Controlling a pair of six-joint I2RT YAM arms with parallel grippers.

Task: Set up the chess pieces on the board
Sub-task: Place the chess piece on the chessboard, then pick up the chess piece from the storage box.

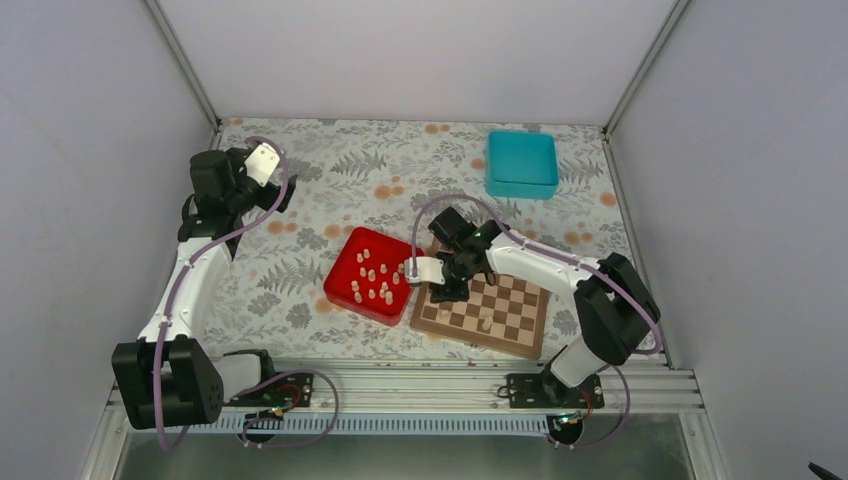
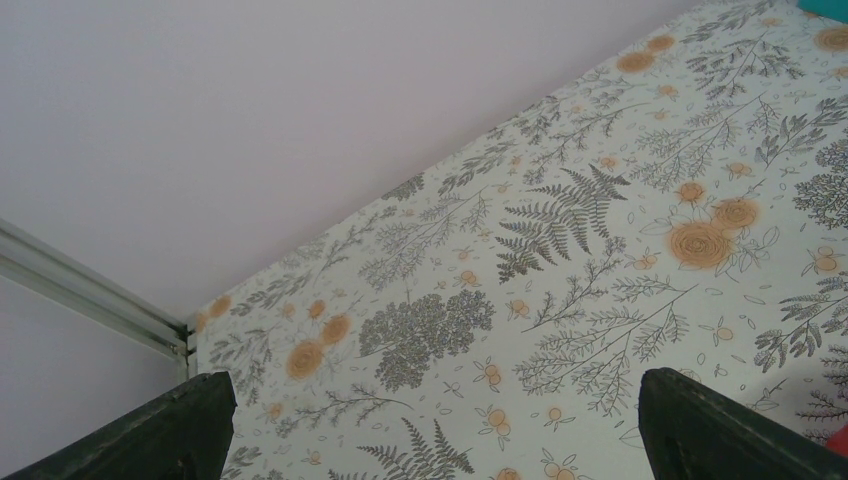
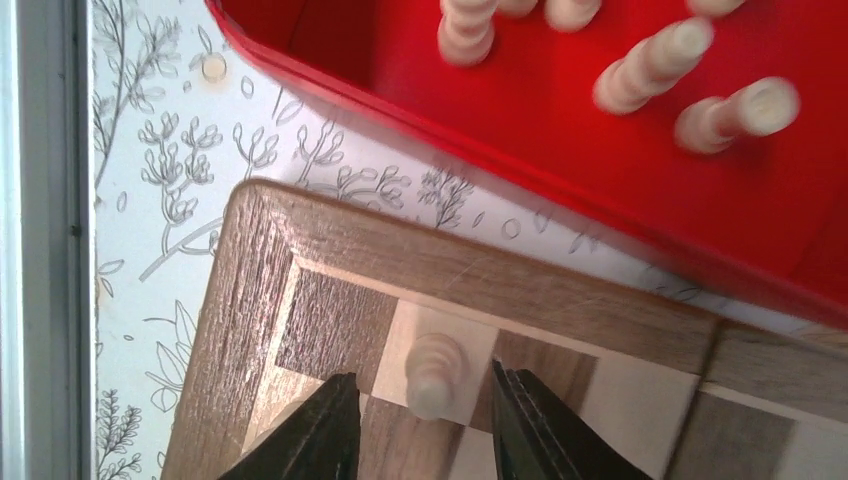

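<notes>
The board (image 1: pixel 520 325) lies at the front centre-right, and its corner border shows in the right wrist view (image 3: pixel 480 270). Several pale chess pieces (image 1: pixel 375 280) stand in a red tray (image 1: pixel 345 290) left of it; a few show in the right wrist view (image 3: pixel 650 65). A pale piece (image 1: pixel 485 322) stands on the board's near part. My right gripper (image 1: pixel 445 290) (image 3: pixel 422 385) is open over the board's left corner. Its fingers straddle a pale pawn (image 3: pixel 435 370) standing on a light square, with a gap on each side. My left gripper (image 1: pixel 262 162) (image 2: pixel 437 400) is open and empty, at the far left above the patterned cloth.
A teal box (image 1: pixel 521 163) sits at the back right. The red tray's rim (image 3: pixel 560 170) lies close to the board's corner. Grey walls enclose the table on the left, back and right. A metal rail runs along the near edge.
</notes>
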